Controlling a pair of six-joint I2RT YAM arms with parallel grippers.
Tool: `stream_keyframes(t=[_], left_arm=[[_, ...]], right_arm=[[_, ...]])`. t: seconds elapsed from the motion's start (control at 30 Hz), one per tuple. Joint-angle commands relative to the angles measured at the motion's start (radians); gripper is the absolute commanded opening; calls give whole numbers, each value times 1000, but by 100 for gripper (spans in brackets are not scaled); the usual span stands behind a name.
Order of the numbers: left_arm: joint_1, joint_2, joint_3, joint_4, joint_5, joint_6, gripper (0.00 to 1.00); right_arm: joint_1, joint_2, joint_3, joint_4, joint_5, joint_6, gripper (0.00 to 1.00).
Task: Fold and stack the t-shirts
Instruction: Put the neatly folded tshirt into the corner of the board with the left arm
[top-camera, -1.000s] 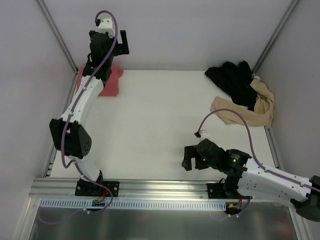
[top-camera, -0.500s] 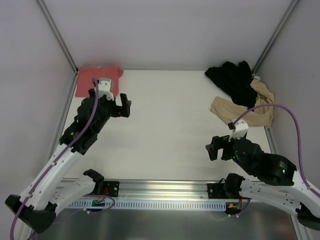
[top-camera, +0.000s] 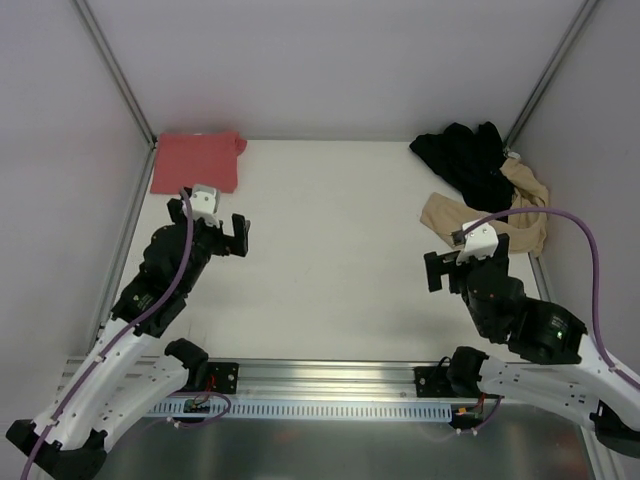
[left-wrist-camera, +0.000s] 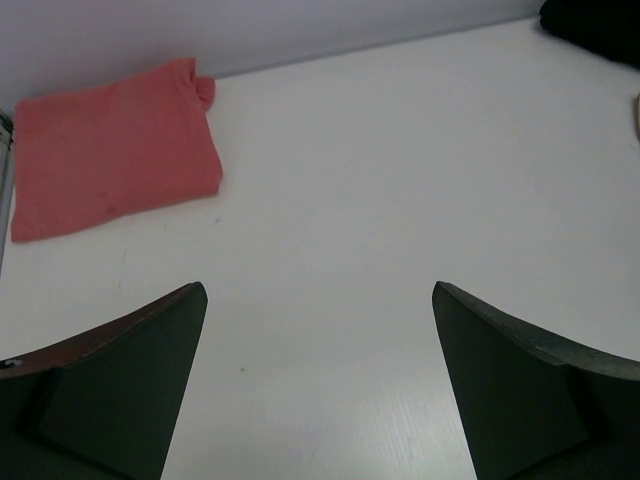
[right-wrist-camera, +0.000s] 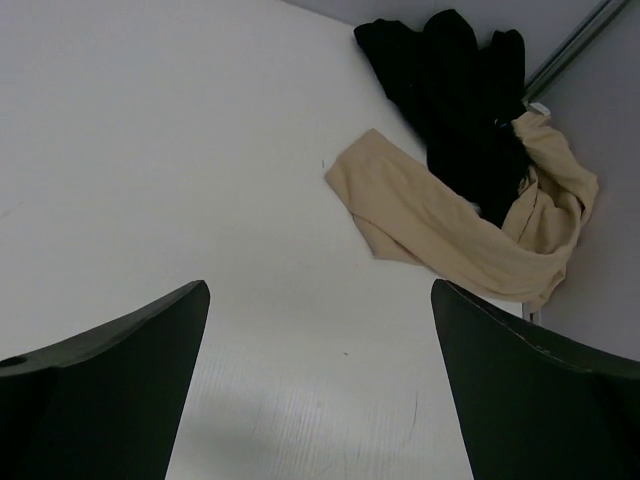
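Observation:
A coral-red t-shirt (top-camera: 197, 160) lies folded in the table's far left corner, and the left wrist view shows it (left-wrist-camera: 110, 145) flat at upper left. My left gripper (top-camera: 208, 221) hovers a little nearer than it, open and empty (left-wrist-camera: 318, 290). In the far right corner a black t-shirt (top-camera: 468, 160) lies crumpled, overlapping a crumpled beige t-shirt (top-camera: 495, 222). My right gripper (top-camera: 465, 262) stands open just short of the beige one, with nothing between its fingers (right-wrist-camera: 320, 287). In the right wrist view the beige t-shirt (right-wrist-camera: 450, 235) and the black t-shirt (right-wrist-camera: 450, 90) lie ahead.
Grey walls and slanted metal posts (top-camera: 115, 80) close the table in on the left, back and right. An aluminium rail (top-camera: 330, 375) with both arm bases runs along the near edge. White tabletop (top-camera: 330, 230) lies between the two grippers.
The left arm has drawn back from the coral-red t-shirt toward the near side, leaving it folded in the corner. The right gripper has swung right and farther, toward the beige t-shirt.

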Motion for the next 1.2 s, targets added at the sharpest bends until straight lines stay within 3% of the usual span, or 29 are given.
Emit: stream_keyframes(t=[0.0,0.17,0.3,0.4,0.6,0.77,1.17], left_arm=[[1,-26,-117,177,43,27,99],[1,26,-148,210,74,43,99],[3,35,-140,197,68,32,99],[3,3,-155,216,59,23,99],[7,-22,-168,222,29,0,99],[12,-22,-169,220,79,-29,99],[58,-11,-172,251,125,-65,99]], right_arm=[[-11,-43,-76,162,89,-121,100],[-110,5,-119,218,9,-124,99],[-352,112,-75,172,-257,-28,99],[-443,210,-35,168,-381,16,100],[-515,324,5,202,-476,37,100],[-604,272,-35,244,-566,59,99],[-634,232,-42,251,-568,50,99]])
